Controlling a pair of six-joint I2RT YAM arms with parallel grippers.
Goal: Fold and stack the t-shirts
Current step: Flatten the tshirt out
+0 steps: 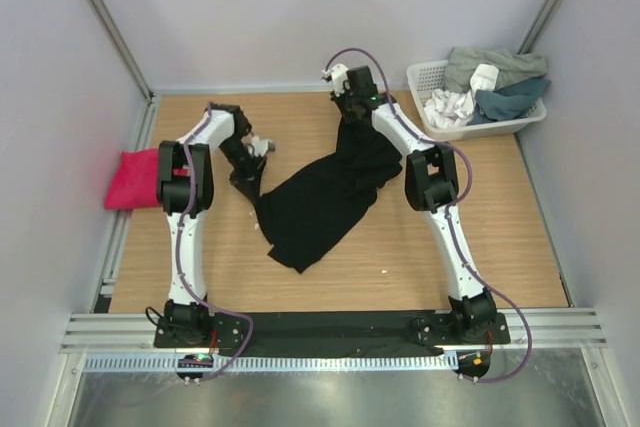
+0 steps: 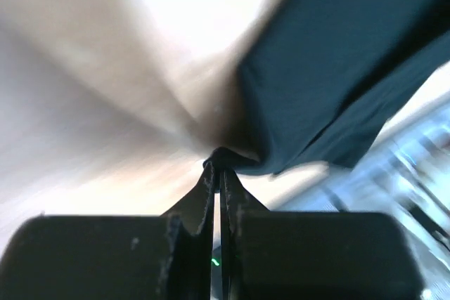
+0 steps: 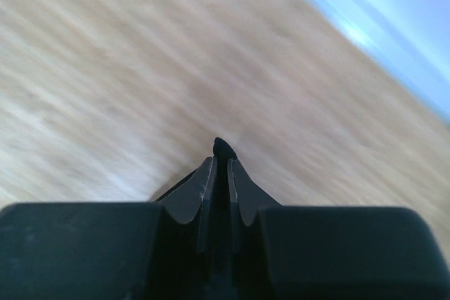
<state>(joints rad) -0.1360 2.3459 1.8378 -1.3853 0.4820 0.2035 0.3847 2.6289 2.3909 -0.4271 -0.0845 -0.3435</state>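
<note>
Cloth spans the table [image 1: 480,237] on a slant: the black shirt [image 1: 320,197], with the left gripper [image 2: 218,170] clamped tight on its near-left corner and the right gripper [image 3: 222,159] pinched nearly closed on a black nub at its far end. The pink shirt [image 1: 132,180] lies at the left edge, nearer the left gripper. The basket [image 1: 425,75], far right, holds loose clothes [image 1: 500,82].

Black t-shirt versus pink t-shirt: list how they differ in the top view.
The black t-shirt sprawls crumpled across the middle of the table; the pink t-shirt sits as a compact bundle at its left edge. The black one covers far more area than the pink one. The left gripper and right gripper pinch the black one; nothing touches the pink one. Both are plain cloth.
</note>
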